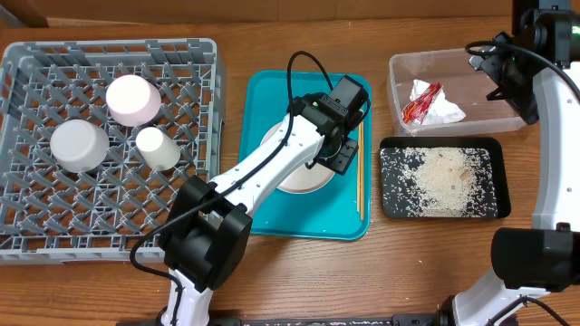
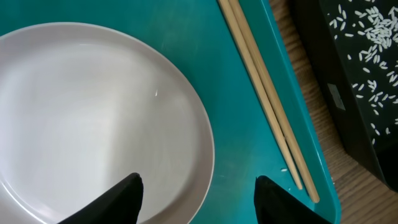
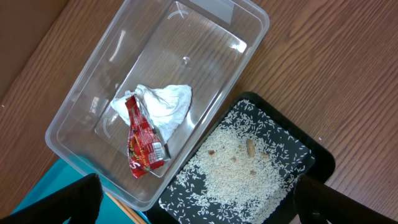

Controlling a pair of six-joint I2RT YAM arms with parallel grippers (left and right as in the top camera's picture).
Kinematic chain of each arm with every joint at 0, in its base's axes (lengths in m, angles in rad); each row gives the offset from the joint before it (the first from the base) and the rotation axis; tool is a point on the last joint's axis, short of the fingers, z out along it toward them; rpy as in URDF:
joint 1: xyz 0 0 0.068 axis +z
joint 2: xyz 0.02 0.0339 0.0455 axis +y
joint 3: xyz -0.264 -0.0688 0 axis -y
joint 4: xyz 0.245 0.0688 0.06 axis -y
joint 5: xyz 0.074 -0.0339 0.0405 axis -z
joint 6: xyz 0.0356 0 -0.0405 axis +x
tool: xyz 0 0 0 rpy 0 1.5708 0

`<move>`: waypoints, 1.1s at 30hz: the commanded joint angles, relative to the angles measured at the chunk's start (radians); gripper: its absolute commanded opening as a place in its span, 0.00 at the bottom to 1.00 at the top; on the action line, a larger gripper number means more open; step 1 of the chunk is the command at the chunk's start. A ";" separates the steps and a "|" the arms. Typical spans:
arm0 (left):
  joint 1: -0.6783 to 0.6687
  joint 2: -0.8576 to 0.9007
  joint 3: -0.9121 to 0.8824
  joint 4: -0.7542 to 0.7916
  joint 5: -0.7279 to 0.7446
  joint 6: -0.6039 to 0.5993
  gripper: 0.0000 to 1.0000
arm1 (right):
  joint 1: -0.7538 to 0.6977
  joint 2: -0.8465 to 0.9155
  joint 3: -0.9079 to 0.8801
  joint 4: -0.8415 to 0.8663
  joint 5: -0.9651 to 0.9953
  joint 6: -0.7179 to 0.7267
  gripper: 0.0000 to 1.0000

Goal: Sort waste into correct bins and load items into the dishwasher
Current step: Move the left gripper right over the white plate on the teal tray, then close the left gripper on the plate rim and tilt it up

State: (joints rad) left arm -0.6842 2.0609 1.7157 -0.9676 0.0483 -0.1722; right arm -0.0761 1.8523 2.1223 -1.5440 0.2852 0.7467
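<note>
**Layout seen from three cameras**

Lettering: the crinkled red snack wrapper (image 3: pixel 142 140) bears white and yellow print, too small to read. A small grey label (image 2: pixel 336 96) on the wall of the shallow black rectangular tray (image 1: pixel 497 163) is likewise illegible.

Left gripper (image 2: pixel 199 202): the fingers stand moderately apart and empty, low over the teal serving tray (image 1: pixel 308 217). One fingertip lies over the white round plate (image 2: pixel 93 124) and the other over bare teal, so the plate's right rim falls between them. Whether either fingertip touches the plate cannot be told. Two thin wooden chopsticks (image 2: pixel 267 99) lie side by side just right of the plate, along the teal tray's right edge.

Right gripper (image 3: pixel 199 202): the jaws are wide and hold nothing. It hovers above the far-right clear plastic rectangular tub (image 3: pixel 205 56), in which the wrapper rests against a crumpled white tissue (image 3: pixel 163 102). Pale rice-like grains (image 3: pixel 236 165) are spread in the black tray, just near of the tub.

At left, the square grey plastic dish rack (image 1: pixel 27 231) holds a pinkish bowl (image 1: pixel 132 99), a white bowl (image 1: pixel 79 145) and a small white cup (image 1: pixel 157 148).
</note>
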 commanded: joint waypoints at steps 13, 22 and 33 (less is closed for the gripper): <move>-0.039 0.137 0.019 -0.023 -0.049 -0.061 0.48 | 0.003 -0.006 0.002 0.005 0.013 -0.003 1.00; -0.059 0.140 0.019 -0.021 -0.141 -0.087 0.53 | 0.003 -0.006 0.002 0.005 0.013 -0.003 1.00; -0.066 0.163 0.003 -0.015 -0.133 -0.098 0.45 | 0.003 -0.006 0.002 0.005 0.013 -0.004 1.00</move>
State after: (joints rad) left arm -0.7403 2.1975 1.7176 -0.9802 -0.0727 -0.2562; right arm -0.0761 1.8523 2.1223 -1.5436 0.2855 0.7471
